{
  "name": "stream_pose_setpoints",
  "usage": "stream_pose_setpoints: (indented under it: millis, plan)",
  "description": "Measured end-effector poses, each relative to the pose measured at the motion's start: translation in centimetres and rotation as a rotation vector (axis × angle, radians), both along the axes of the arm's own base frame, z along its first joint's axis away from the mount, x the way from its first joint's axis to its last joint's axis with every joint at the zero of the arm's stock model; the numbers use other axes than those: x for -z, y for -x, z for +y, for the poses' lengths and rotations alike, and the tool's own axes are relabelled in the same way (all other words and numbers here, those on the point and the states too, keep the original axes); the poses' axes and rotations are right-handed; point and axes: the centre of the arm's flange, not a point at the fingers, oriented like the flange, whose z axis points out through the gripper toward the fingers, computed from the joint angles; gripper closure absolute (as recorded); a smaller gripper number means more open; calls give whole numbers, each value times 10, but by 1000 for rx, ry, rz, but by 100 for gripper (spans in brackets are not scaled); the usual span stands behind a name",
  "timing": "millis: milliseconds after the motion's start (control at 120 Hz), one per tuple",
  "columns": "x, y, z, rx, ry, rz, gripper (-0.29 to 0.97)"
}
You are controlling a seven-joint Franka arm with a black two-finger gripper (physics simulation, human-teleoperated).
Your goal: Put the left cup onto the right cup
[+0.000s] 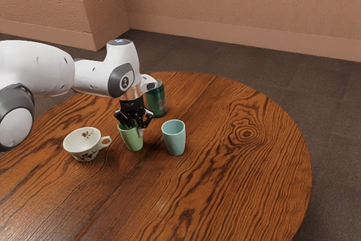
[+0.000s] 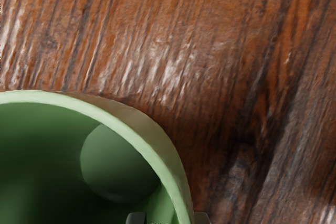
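The gripper [image 1: 136, 122] points straight down at the rim of the green cup [image 1: 132, 138], on the rim's side nearer the teal cup [image 1: 174, 137]. Whether it is clamped on the wall or merely released around it, I cannot tell. The green cup stands upright on the round wooden table [image 1: 242, 184], directly under the hand. In the wrist view its curved lip and hollow inside [image 2: 131, 124] sit just below the camera, with bare wood grain [image 2: 220, 51] beyond the rim.

The teal cup stands upright near the gripper toward the exterior view's right, with a clear strip of wood between the two cups. A dark green can [image 1: 157, 100] stands just behind the gripper, close to the wrist. A white flowered teacup [image 1: 83, 142] sits on the gripper's other side, its handle turned toward the green cup but apart from it.

Past the teal cup the tabletop runs open to its far curved edge. The near side is open too.
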Motion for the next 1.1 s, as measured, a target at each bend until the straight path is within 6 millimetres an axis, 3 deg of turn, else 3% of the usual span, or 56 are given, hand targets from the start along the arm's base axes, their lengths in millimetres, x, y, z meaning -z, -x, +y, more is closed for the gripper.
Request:
stream_pose_setpoints:
  millis: [367,542,675,883,958,1100]
  plan:
    - [0,1,1,-3,-3,5,77]
    - [-9,-1,-2,5,-9,2,78]
    - [-42,4,-18,35,-3,-1,78]
    - [-95,18,-67,125,-5,0,78]
    - [-120,14,-83,156,-21,-16,78]
    - [-148,1,-112,202,-50,-24,78]
